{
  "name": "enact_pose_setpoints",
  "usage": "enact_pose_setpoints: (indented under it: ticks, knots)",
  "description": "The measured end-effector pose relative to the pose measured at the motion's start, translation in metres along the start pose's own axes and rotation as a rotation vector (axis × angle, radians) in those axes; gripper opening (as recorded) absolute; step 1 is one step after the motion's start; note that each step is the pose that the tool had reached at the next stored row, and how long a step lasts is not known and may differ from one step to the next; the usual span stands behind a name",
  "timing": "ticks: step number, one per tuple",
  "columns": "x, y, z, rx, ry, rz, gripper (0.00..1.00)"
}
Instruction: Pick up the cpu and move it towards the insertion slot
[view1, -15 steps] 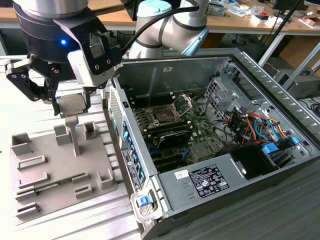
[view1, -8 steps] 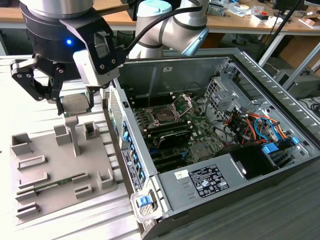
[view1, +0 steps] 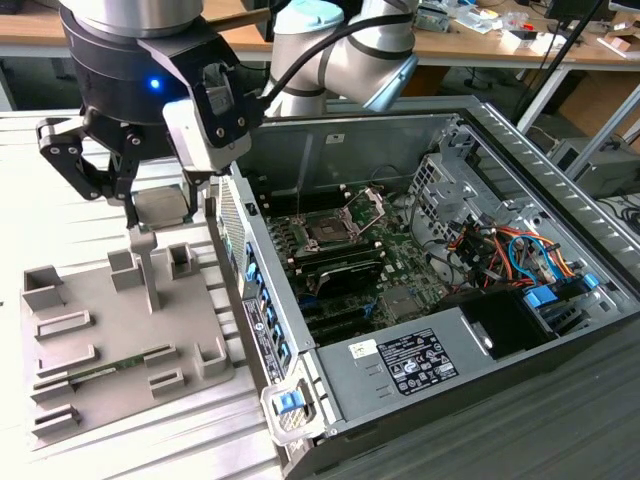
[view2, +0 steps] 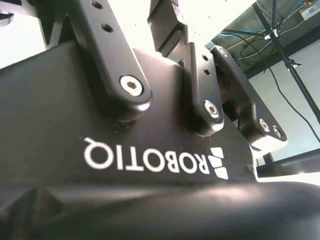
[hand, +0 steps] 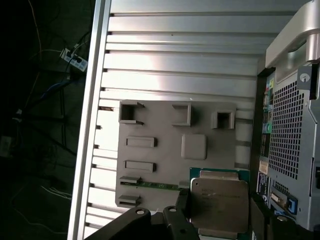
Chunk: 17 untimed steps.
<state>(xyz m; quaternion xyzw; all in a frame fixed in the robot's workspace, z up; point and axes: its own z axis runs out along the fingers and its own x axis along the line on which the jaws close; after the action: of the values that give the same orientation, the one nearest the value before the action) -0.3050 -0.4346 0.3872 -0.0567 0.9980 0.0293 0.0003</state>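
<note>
CPU (view1: 160, 205) sits clamped flat between my gripper's (view1: 162, 212) two fingers, hanging above the grey fixture plate (view1: 110, 340), beside the open computer case (view1: 330, 150).

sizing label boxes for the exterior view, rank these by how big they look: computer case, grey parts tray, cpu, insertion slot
1. computer case
2. grey parts tray
3. cpu and insertion slot: they look about alike, and the cpu seems nearer the camera, so I won't rank one over the other.
</note>
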Motion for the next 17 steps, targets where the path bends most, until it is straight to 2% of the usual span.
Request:
enact_pose_setpoints:
  ticks: [17]
  knots:
    - [-0.0254, -0.0029, -0.0001, 0.0, 0.0, 0.0, 0.55]
